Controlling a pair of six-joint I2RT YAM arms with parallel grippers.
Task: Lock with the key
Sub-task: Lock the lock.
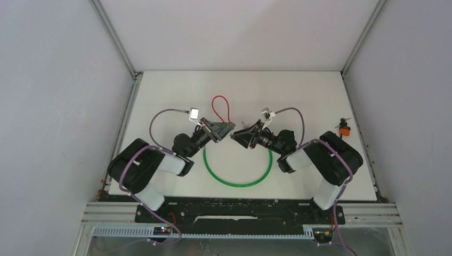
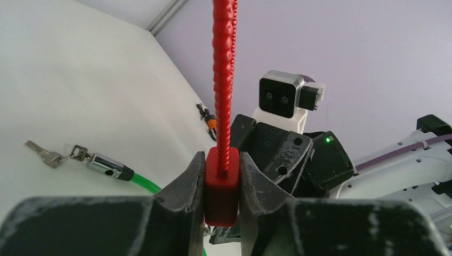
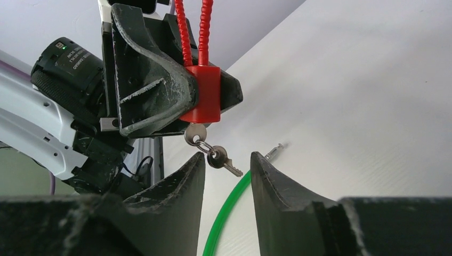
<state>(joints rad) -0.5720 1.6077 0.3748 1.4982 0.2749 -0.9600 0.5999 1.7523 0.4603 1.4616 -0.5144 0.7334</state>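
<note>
From above, two arms meet nose to nose at mid-table (image 1: 298, 90), the left gripper (image 1: 228, 129) and the right gripper (image 1: 238, 135) almost touching. A thin red cable (image 1: 219, 96) loops away behind them, a green cable (image 1: 238, 184) rings the table beneath them, and a small orange object (image 1: 344, 129) sits near the right edge. What the grippers hold cannot be made out from here.

The left wrist camera shows what the overhead view does not: the left gripper's scuffed black jaws are closed tight on the red lock (image 2: 222, 184), a smooth plastic block with the ribbed cable rising straight out of its top. On the table beyond, the green cable ends in a chrome barrel (image 2: 106, 166) with a bunch of keys (image 2: 45, 154) attached.

Only the right wrist camera shows the lock's underside. A silver key (image 3: 195, 133) sits in its base, and a second key (image 3: 226, 162) dangles from a ring on it. The right gripper's curved fingers (image 3: 176, 186) stand apart just below, with the dangling key in line with the gap and nothing clamped.
</note>
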